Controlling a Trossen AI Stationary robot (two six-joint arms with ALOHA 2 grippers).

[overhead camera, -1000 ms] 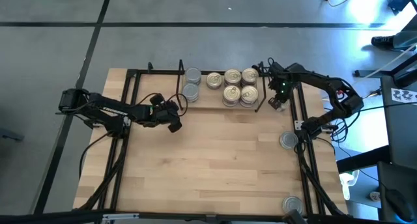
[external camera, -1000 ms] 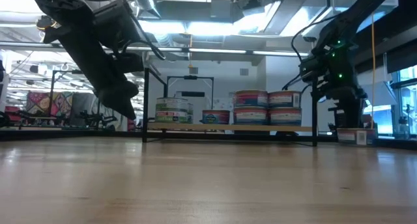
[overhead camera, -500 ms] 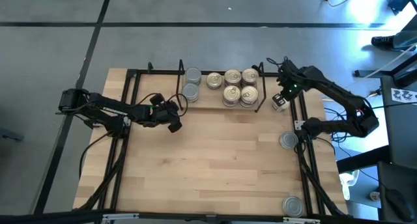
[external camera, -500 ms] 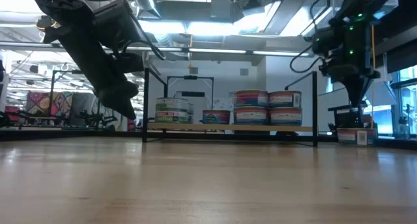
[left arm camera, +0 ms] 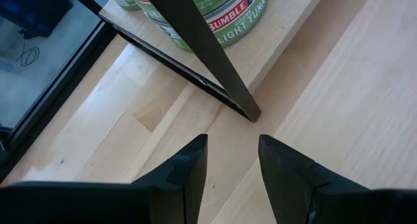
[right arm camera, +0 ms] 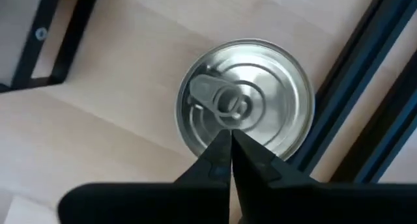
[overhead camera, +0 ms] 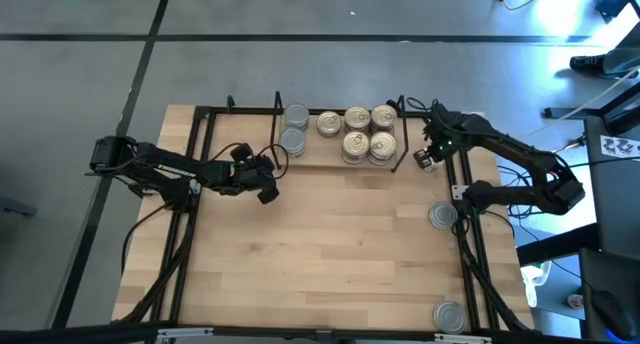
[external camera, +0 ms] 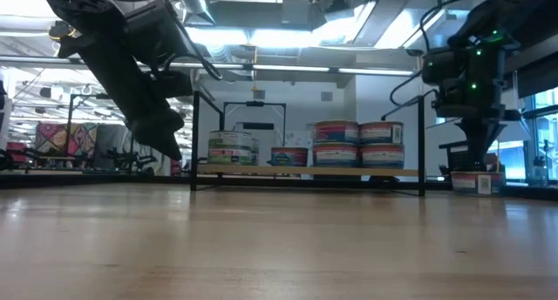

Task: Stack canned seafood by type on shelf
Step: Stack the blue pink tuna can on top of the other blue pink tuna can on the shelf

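Right gripper (overhead camera: pixel 426 160) has swung off the shelf (overhead camera: pixel 320 160) edge and now hangs over a loose tin (right arm camera: pixel 246 113) at the shelf's 3 o'clock end, jaws pinched shut, empty. It has to open before any pick.

Left gripper (overhead camera: pixel 268 191) hasn't moved: parked at the shelf's 7 o'clock corner, jaws partly apart, holding nothing.

Shelf stacks (overhead camera: pixel 357 132) unchanged. Two more tins (overhead camera: pixel 443 216) at the table's 3 to 5 o'clock edge still to go.
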